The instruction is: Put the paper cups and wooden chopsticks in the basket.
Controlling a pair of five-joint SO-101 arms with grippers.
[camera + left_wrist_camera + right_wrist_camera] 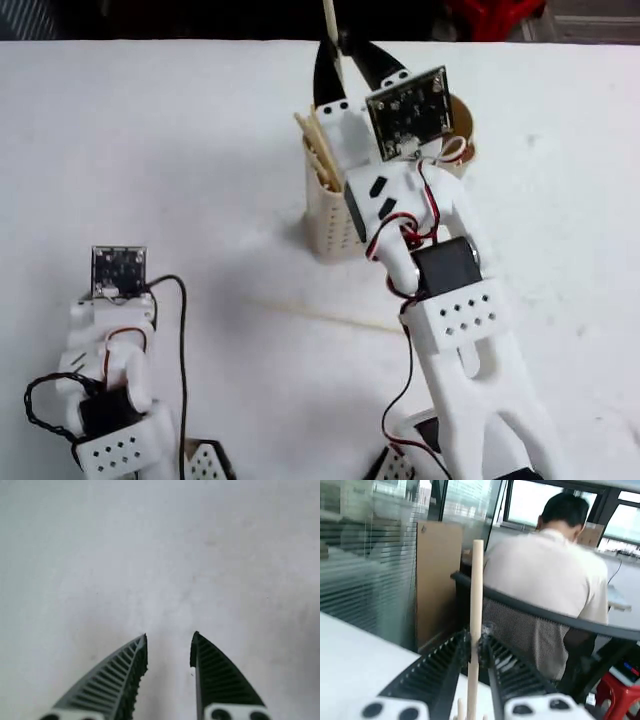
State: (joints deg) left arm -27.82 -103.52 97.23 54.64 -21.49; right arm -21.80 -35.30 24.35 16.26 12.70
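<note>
Pinches one chopstick (477,595) upright in the right gripper (476,642), jaws closed on its shaft, above the basket (330,225) at 12 o'clock on the table (150,130). Finds more chopsticks (318,150) standing in the basket's 11 o'clock corner, and a cup (463,125) at its 2 o'clock, partly hidden behind the arm (460,310). Parks the left gripper (169,637) at 8 o'clock, jaws narrowly apart over bare table, holding nothing.

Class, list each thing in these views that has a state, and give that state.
Left gripper: open, empty.
Right gripper: shut on a chopstick, held upright.
Basket: upright, chopsticks standing in it.
Paper cup: outside the basket, partly hidden.
</note>
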